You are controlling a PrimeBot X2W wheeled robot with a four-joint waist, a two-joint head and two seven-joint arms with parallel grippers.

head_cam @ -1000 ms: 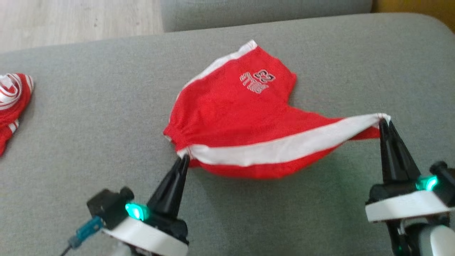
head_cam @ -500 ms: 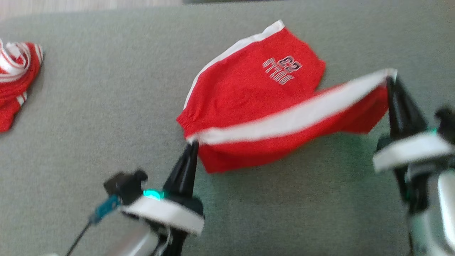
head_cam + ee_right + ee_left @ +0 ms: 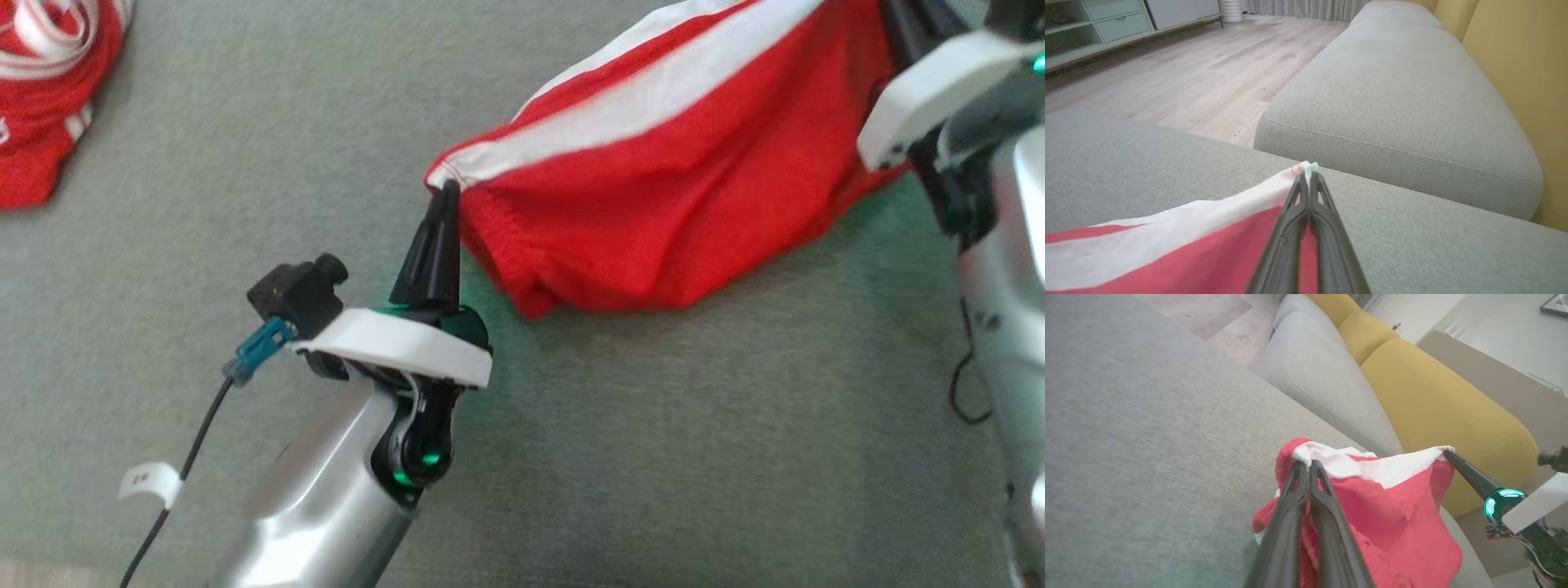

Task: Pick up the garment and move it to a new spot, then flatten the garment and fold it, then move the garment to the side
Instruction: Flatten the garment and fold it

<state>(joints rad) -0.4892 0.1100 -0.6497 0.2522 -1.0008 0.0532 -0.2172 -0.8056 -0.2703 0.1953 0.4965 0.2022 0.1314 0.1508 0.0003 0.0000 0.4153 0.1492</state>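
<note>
Left claw (image 3: 446, 194): fingers pressed together, pinching one end of the white band of the garment (image 3: 669, 180). Right claw (image 3: 1308, 176): likewise closed tight, with the other end of the band nipped at its tips.

Garment: red shorts with a white stripe, stretched between the two claws along the stripe. Its right end sits nearer the top of the head view. The red body sags below the band in a loose pouch over the grey cushion (image 3: 245, 204). Contact of the lowest fold with the cushion: cannot tell.

Second red-and-white cloth (image 3: 41, 82) lies bunched on the same cushion, well apart, to the robot's left.

Beyond: another grey seat cushion (image 3: 1392, 102), yellow backrest (image 3: 1433, 400), pale wood floor (image 3: 1167, 77).
</note>
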